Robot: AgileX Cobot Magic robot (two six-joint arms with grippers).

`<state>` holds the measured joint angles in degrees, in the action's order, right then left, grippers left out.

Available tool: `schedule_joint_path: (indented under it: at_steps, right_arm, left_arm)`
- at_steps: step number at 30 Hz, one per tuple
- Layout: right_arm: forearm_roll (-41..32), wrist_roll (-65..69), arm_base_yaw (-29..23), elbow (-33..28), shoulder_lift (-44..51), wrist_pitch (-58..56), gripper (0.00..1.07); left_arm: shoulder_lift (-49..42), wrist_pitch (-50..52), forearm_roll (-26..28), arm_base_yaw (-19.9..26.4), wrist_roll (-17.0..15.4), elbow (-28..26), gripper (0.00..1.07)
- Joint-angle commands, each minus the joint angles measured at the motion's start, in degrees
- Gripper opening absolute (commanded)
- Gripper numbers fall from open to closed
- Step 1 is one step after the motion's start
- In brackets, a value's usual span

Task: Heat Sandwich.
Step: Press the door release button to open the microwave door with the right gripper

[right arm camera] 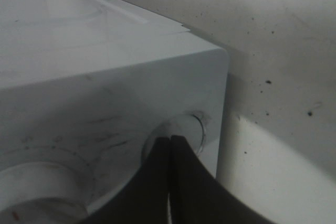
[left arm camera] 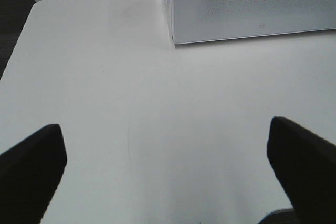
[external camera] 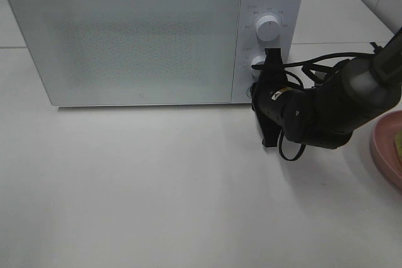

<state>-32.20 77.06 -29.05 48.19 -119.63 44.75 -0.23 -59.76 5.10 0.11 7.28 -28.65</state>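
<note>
Sandwich (external camera: 399, 145) is held by neither gripper. Right gripper (right arm camera: 170, 141): fingers pressed together, nothing between them, tips at the lowest round button (right arm camera: 195, 128) on the microwave's (external camera: 125, 36) control panel; door closed. Left gripper (left arm camera: 168, 166): spread wide, holding nothing, above the worktop (external camera: 157, 186) near the microwave's front corner. Of the sandwich only a yellowish sliver shows, on the pink plate (external camera: 382, 149) at the worktop's right edge.

Soft, even overhead light; the microwave (external camera: 125, 36) casts only a thin, faint shadow on the table (external camera: 157, 186) along its front, and its door reads pale and grainy, no hard glare. In front of the microwave, the left gripper (left arm camera: 167, 174) is soft-edged against bright, flat white. At the microwave's panel the right gripper (right arm camera: 169, 148) is a dim, blurred dark mass, with grey shade past the microwave's corner
</note>
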Motion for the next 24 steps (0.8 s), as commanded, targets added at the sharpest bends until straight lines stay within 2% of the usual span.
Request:
schedule_joint_path:
  at_steps: [1,9,17,24]
  right_arm:
    - [0.11,-0.23,0.46,0.97,0.06,1.03,0.0]
    - [-1.03,-0.69,0.46,2.46,-0.06,2.98,0.0]
    - [-0.8,-0.97,0.46,5.84,-4.41,13.98,0.0]
    - [-0.8,-3.09,0.46,7.73,-5.04,17.53,0.0]
  left_arm:
    - [-1.55,0.74,0.0,0.23,-0.34,0.17,1.01]
    - [-1.55,0.74,0.0,0.23,-0.34,0.17,1.01]
    - [-1.55,0.74,0.0,0.23,-0.34,0.17,1.01]
    - [-1.55,0.74,0.0,0.23,-0.34,0.17,1.01]
